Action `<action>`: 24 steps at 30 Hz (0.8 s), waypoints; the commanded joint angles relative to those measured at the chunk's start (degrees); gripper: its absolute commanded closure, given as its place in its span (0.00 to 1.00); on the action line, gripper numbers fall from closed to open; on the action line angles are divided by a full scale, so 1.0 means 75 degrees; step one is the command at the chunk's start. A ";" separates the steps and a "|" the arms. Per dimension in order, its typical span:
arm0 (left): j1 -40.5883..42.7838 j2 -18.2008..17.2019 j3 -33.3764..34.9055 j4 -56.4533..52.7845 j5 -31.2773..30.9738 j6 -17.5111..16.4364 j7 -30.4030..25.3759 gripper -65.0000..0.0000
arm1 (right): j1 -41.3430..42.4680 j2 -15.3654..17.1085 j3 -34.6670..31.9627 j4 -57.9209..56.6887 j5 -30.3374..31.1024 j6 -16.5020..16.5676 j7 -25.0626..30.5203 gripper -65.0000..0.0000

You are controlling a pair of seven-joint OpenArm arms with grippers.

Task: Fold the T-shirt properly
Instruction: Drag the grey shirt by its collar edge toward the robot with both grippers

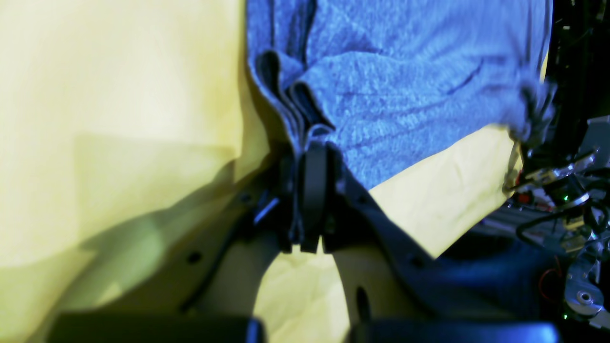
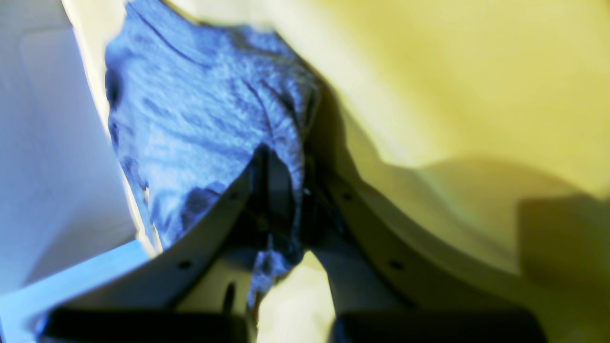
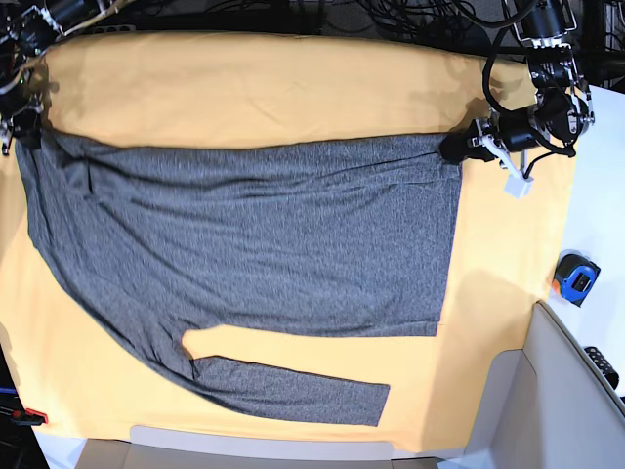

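Note:
The dark-grey T-shirt [image 3: 264,225] lies spread across the yellow-orange cloth [image 3: 273,88], with one long sleeve [image 3: 283,391] stretched along the front. At the shirt's far right corner my left gripper [image 3: 457,149] is shut on bunched fabric. The left wrist view shows its fingers [image 1: 312,147] pinching layered folds of the T-shirt [image 1: 405,95]. My right gripper [image 3: 21,129] is shut on the far left corner. In the right wrist view the T-shirt [image 2: 200,119] is clamped between that gripper's [image 2: 281,166] jaws.
A blue tape measure [image 3: 576,277] sits on the white surface at the right, with a dark object [image 3: 601,366] nearer the front. Cables and arm hardware [image 3: 391,15] line the back edge. A small red item [image 3: 29,417] lies at the front left.

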 commanded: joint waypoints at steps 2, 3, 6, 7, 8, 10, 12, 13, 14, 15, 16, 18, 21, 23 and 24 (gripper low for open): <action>0.0146 -0.0166 -0.0270 0.0310 0.0025 -0.0023 0.0115 1.00 | -0.0303 0.0174 0.0022 0.0230 -0.0070 -0.0088 0.0018 1.00; 0.0252 -0.0166 -0.0340 0.0498 0.0025 -0.0023 0.0115 1.00 | -0.0468 0.0256 0.0022 0.0312 0.0024 -0.0088 0.0018 1.00; 0.0521 -0.0166 -0.0352 0.1072 0.0025 -0.0023 0.0126 1.00 | -0.0983 0.0326 0.0022 0.0465 0.0399 -0.0088 0.0018 1.00; 0.0627 -0.0177 -0.0364 0.1189 0.0025 -0.0023 0.0126 1.00 | -0.1159 0.0362 0.0022 0.0476 0.0539 -0.0088 0.0018 1.00; 0.0709 -0.0177 -0.0364 0.1259 0.0025 -0.0023 0.0126 1.00 | -0.1300 0.0373 0.0022 0.0476 0.0680 -0.0088 0.0018 1.00; 0.0885 -0.0177 -0.0364 0.1342 0.0025 -0.0023 0.0126 1.00 | -0.1546 0.0444 0.0022 0.0465 0.0914 -0.0088 0.0018 1.00; 0.1037 -0.0177 -0.0364 0.1424 0.0025 -0.0023 0.0126 1.00 | -0.1769 0.0455 0.0022 0.0465 0.1055 -0.0088 0.0018 1.00; 0.1131 -0.0177 -0.0364 0.1494 0.0025 -0.0023 0.0115 1.00 | -0.1874 0.0455 0.0022 0.0465 0.1125 -0.0088 0.0018 1.00; 0.1201 -0.0166 -0.0375 0.1564 0.0025 -0.0023 0.0103 1.00 | -0.1968 0.0455 0.0022 0.0465 0.1161 -0.0088 0.0018 1.00; 0.1295 -0.0154 -0.0375 0.1646 0.0025 -0.0023 0.0091 1.00 | -0.2073 0.0455 0.0022 0.0465 0.1207 -0.0077 0.0018 1.00; 0.1377 -0.0142 -0.0375 0.1705 0.0025 -0.0023 0.0079 1.00 | -0.2144 0.0455 0.0022 0.0465 0.1243 -0.0077 0.0018 1.00; 0.1518 -0.0142 -0.0375 0.1834 0.0025 -0.0023 0.0068 1.00 | -0.2261 0.0455 0.0022 0.0465 0.1254 -0.0077 0.0018 1.00; 0.1717 -0.0130 -0.0457 0.1986 0.0025 -0.0023 0.0068 1.00 | -0.2402 0.0432 0.0022 0.0465 0.1254 -0.0077 0.0006 1.00; 0.1846 -0.0084 -0.0680 0.2068 0.0025 -0.0023 0.0068 1.00 | -0.2472 0.0432 0.0010 0.0465 0.1254 -0.0077 0.0006 1.00; 0.1905 0.0010 -0.0797 0.2080 0.0025 -0.0023 0.0103 1.00 | -0.2484 0.0420 0.0010 0.0465 0.1254 -0.0077 0.0006 1.00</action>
